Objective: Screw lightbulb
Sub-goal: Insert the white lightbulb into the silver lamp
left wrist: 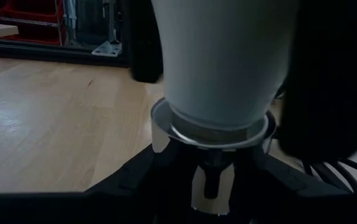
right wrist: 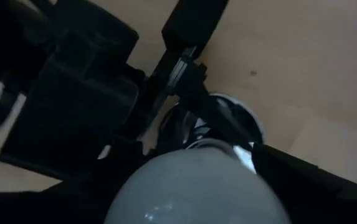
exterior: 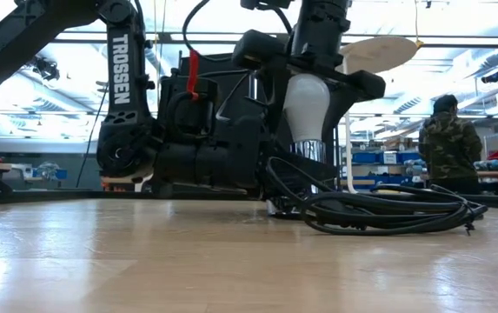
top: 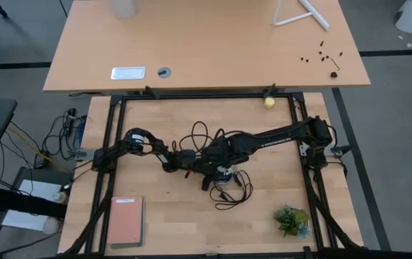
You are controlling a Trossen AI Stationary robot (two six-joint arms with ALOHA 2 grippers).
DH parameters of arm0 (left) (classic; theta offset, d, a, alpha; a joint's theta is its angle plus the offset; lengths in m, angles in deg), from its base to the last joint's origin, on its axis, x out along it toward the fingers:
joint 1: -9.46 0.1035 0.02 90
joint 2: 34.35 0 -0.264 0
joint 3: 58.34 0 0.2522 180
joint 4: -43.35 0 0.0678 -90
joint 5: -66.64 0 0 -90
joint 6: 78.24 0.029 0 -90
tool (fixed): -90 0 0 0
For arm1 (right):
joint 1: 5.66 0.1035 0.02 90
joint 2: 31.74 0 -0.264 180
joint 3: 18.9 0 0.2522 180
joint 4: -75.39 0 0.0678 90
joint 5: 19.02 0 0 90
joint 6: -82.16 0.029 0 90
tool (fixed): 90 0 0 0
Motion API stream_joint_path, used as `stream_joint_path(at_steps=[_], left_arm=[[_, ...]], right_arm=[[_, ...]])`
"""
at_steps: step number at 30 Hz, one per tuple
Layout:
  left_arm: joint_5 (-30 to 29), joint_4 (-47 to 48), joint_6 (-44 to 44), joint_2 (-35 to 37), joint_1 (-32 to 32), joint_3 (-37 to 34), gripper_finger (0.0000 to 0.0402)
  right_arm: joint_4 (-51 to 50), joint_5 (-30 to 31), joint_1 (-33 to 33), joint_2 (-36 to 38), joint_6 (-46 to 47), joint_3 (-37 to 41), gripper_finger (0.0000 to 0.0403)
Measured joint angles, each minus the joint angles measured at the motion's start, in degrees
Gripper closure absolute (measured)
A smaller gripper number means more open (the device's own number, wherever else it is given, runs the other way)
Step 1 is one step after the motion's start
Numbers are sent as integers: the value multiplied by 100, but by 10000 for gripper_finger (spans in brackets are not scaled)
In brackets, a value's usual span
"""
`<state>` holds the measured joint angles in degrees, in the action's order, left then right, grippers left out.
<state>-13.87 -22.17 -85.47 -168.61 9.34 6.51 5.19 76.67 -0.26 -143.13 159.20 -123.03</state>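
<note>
White frosted pear-shaped lightbulb [exterior: 307,106] upright in silver socket [left wrist: 210,132] mid-table — base hidden. Right gripper [exterior: 311,83] straddling bulb, grip unclear. Left gripper [left wrist: 210,186] low at socket; fingers mostly cropped, opening unreadable.

Rig inventory, as I see it from my station:

- Left arm [top: 130,144]: matte black links, boxy joint housings, one white band near the shoulder end.
- Right arm [top: 277,135]: same black finish, small white lettering along the long link.
- Upright link [exterior: 125,96] in the low view: black, "TROSSEN" printed in white down its length, rounded joint cap at the bottom.
- Red tab [exterior: 193,74] on the black wrist block.
- Thin black cables [top: 200,133] looped over the wrists.
</note>
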Motion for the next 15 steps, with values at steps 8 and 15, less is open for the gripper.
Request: stream_joint_path(at_steps=[8,15], left_arm=[[15,-53,-57,-2,2,0,213],[13,-22,-48,0,2,0,213]], right_arm=[[-570,-62,-181,-48,-1048,-394,24],[-634,-763,-411,-48,-1402,-422,18]])
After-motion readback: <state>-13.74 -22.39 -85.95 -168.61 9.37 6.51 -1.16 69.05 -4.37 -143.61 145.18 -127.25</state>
